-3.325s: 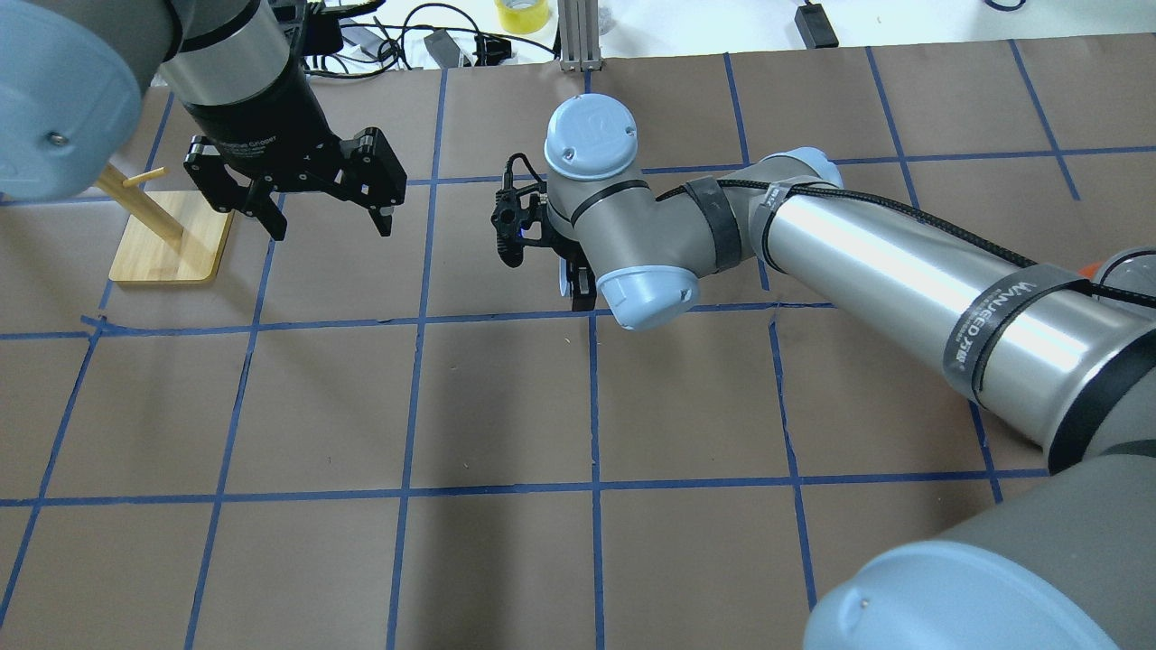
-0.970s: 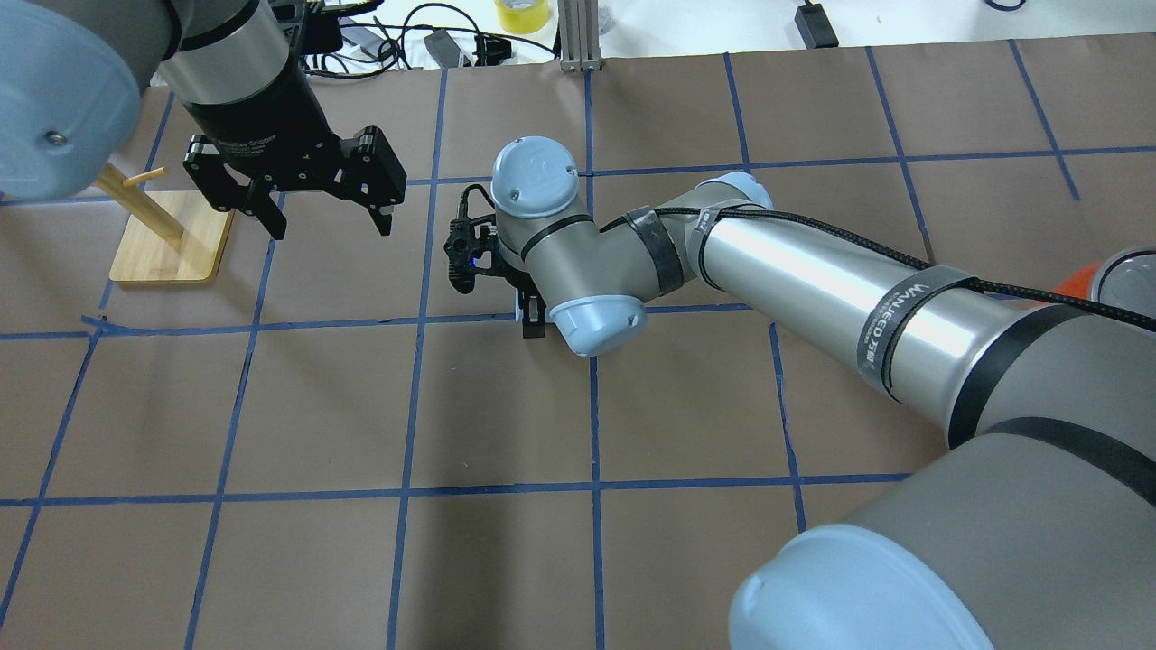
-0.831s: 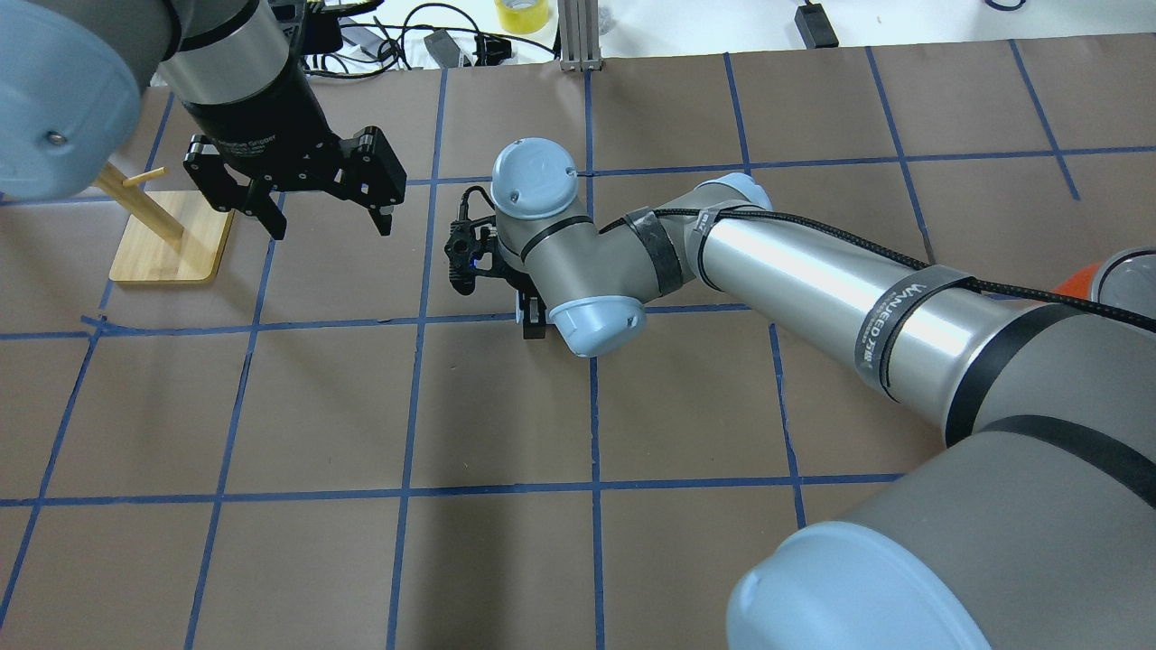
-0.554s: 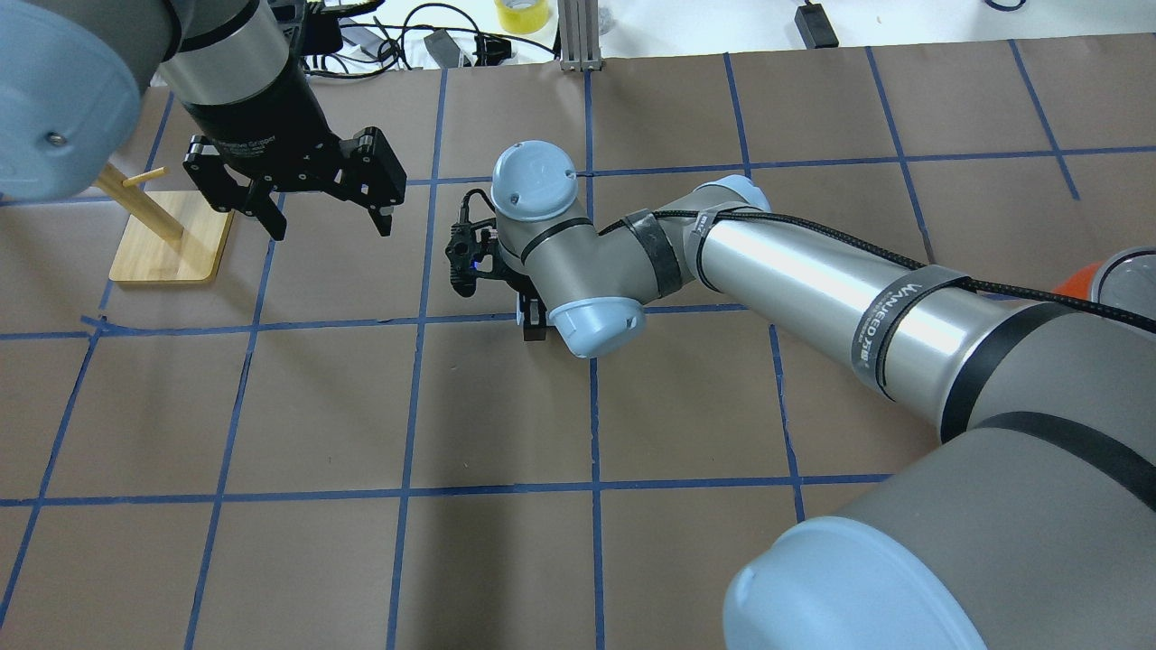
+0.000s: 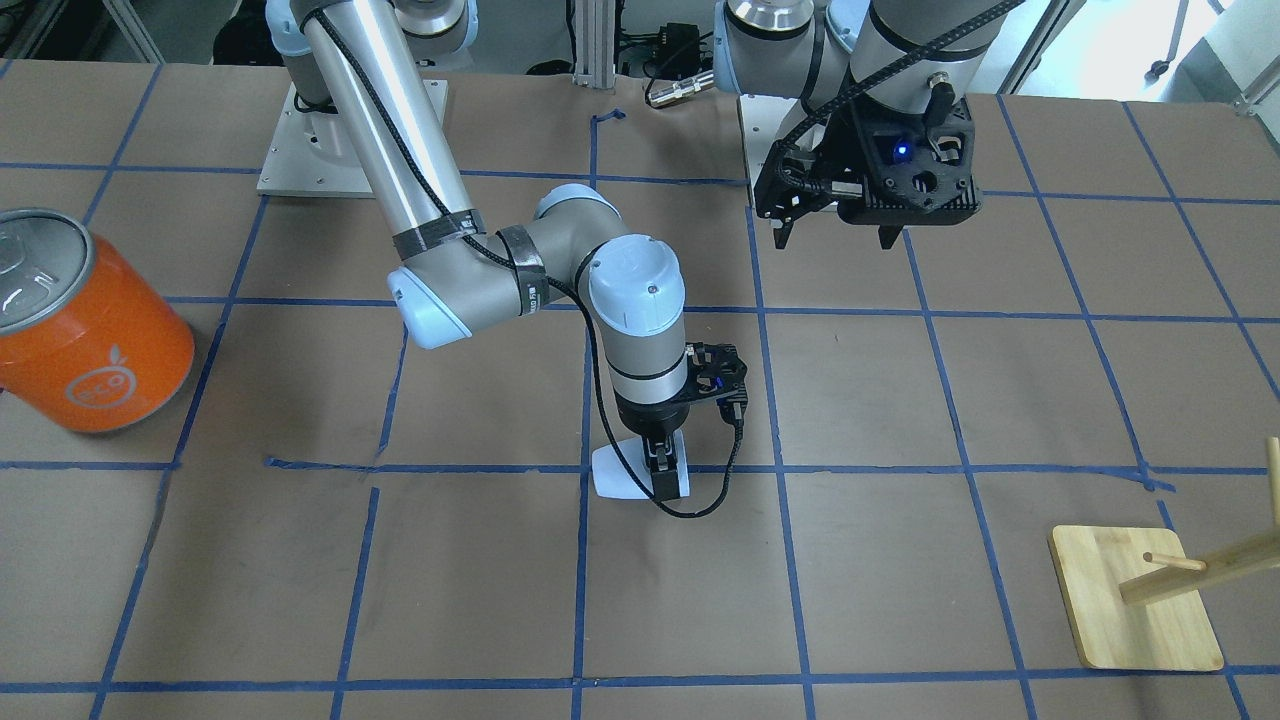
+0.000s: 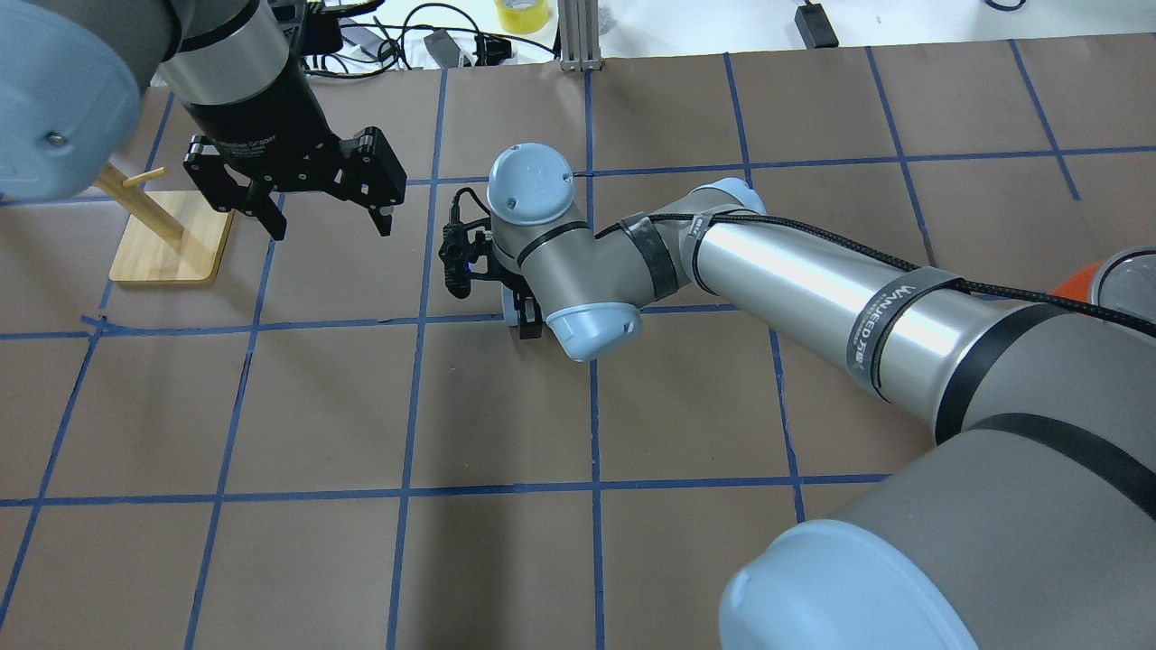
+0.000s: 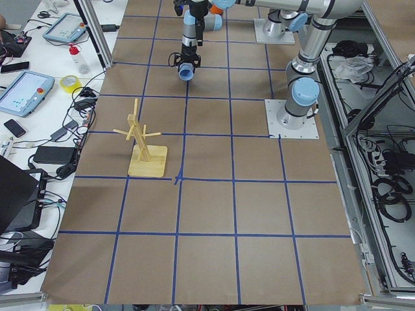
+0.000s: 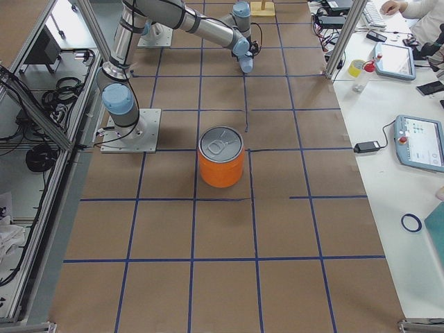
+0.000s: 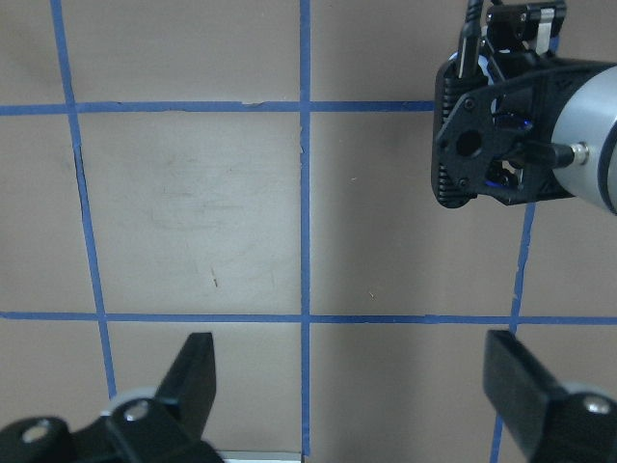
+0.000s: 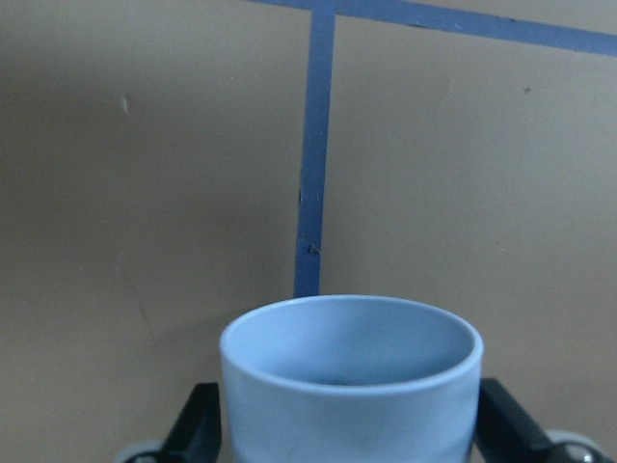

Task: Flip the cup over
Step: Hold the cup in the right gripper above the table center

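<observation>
Where the cup (image 5: 618, 480) is: low over the middle of the bench (image 6: 506, 406), between the right fingers (image 10: 200, 420), just beside a crossing of the blue tape (image 5: 860, 468). Whether it touches the paper I cannot tell.
Cup's pose: tilted, not upright. In the right wrist view its rim and hollow inside show, with the mouth toward the top of that view.
Right fingers: opening around the cup, one on each side of its wall, pointing down at the bench.
Right arm (image 6: 813, 280): reaches in from the robot's right, its wrist standing upright over the cup.
Left fingers (image 6: 384, 212): spread wide with nothing between them, hanging above the bench.
Left fingers to cup: well apart. The left wrist view catches the right wrist's black camera mount in its upper right corner.
Can (image 5: 85, 335): orange with a silver lid, upright, toward the bench's end on the robot's right, well apart from the cup.
Rack (image 5: 1135, 600): a wooden post with pegs on a flat wooden base, toward the end on the robot's left, well away from the left fingers.
Bench: covered in brown paper, with the tape laid out as a grid of squares.
</observation>
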Robot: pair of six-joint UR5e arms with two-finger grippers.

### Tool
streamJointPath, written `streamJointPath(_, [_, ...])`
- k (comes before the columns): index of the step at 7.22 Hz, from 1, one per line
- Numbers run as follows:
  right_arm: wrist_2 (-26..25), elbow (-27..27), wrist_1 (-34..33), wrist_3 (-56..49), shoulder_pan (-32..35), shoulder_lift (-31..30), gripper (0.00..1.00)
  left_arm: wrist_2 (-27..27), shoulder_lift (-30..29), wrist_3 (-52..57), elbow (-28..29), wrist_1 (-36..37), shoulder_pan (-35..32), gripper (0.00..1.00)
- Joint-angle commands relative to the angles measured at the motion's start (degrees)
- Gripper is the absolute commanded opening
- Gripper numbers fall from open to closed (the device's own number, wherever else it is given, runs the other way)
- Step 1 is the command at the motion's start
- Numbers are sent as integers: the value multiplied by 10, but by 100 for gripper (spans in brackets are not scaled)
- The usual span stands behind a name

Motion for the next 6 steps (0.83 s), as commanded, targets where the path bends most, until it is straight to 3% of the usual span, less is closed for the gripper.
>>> streamJointPath(1, [14,1,-1,6,1,4,100,0,0,0,1,0,0,100])
streamJointPath(6, [11,-1,6,6,-10,-6,100,-3,-2,-5,2,13,4,100])
